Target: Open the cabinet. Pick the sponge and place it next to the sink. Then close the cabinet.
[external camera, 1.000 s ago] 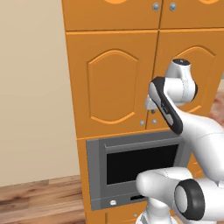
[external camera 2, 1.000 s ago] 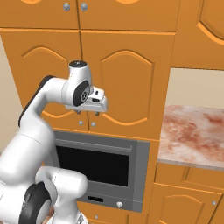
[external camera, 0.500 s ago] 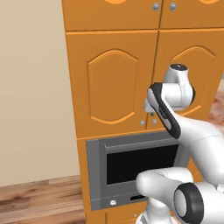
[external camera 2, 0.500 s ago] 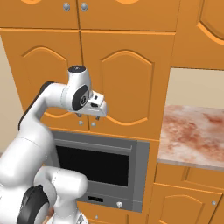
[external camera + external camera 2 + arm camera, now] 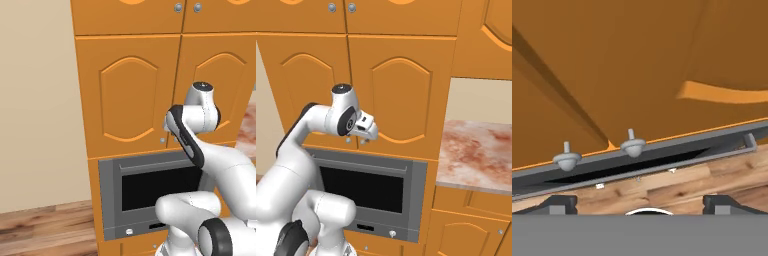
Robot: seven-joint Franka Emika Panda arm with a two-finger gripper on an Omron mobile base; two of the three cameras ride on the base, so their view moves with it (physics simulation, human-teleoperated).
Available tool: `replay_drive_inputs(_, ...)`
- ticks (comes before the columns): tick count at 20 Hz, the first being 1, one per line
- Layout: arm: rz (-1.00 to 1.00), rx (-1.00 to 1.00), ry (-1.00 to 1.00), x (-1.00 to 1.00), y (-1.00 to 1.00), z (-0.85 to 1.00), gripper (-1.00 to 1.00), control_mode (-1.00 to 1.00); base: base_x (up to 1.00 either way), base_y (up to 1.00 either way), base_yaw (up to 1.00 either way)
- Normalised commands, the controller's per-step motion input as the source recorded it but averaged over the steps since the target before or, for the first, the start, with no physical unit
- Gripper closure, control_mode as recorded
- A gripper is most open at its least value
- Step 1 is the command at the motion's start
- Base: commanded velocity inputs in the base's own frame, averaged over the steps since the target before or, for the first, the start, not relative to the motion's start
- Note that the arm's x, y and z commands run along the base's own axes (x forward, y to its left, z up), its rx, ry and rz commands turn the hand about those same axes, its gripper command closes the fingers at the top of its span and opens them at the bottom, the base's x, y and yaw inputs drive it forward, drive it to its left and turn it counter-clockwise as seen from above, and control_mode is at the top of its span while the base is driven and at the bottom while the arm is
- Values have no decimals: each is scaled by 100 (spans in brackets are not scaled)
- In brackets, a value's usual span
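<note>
- The setting is a rendered kitchen with a plain beige wall (image 5: 35, 110) to the left of the orange wooden cabinetry and a wood-plank floor (image 5: 45, 227) below it.
- The large orange wooden cabinet with two tall arched-panel doors (image 5: 127, 95) stands directly ahead of you; both doors sit flush and closed, with the seam between them running straight down.
- Two small round silver knobs (image 5: 633, 146) sit side by side at the lower inner corners of the doors, one on each side of the seam; the hand view shows them just above the oven's top edge.
- The white arm's two-finger gripper (image 5: 369, 134) is level with the bottom of the cabinet doors, close in front of the knobs; you cannot tell from these views whether it touches either knob.
- In the hand view the two dark fingertips (image 5: 559, 204) stand wide apart at the bottom corners, so the jaws are spread and hold nothing.
- A grey built-in oven with a dark glass window (image 5: 373, 187) sits directly beneath the cabinet, its bar handle running along the top of its door.
- Shorter orange doors with silver knobs (image 5: 338, 15) sit above the cabinet.
- A reddish marbled stone counter (image 5: 476, 155) lies to the right, with further orange doors under it.
- With the cabinet doors shut, you cannot see the sponge.
</note>
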Motion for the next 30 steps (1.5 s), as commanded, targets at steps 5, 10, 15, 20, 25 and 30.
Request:
replay_drive_inputs(5, 0, 12, -15, 3, 0, -23, -100, -100, 0, 0, 0)
replay_drive_inputs(10, 0, 2, -5, 0, 0, -4, -100, -100, 0, 0, 0)
replay_drive_inputs(15, 0, 0, 0, 0, 0, 0, -100, -100, 0, 0, 0)
replay_drive_inputs(20, 0, 0, 0, 11, 0, 0, -100, -100, 0, 0, 0)
replay_drive_inputs(25, 0, 0, 0, 11, 0, -2, -100, -100, 0, 0, 0)
replay_drive_inputs(30, 0, 0, 0, 1, 0, 0, -100, -100, 0, 0, 0)
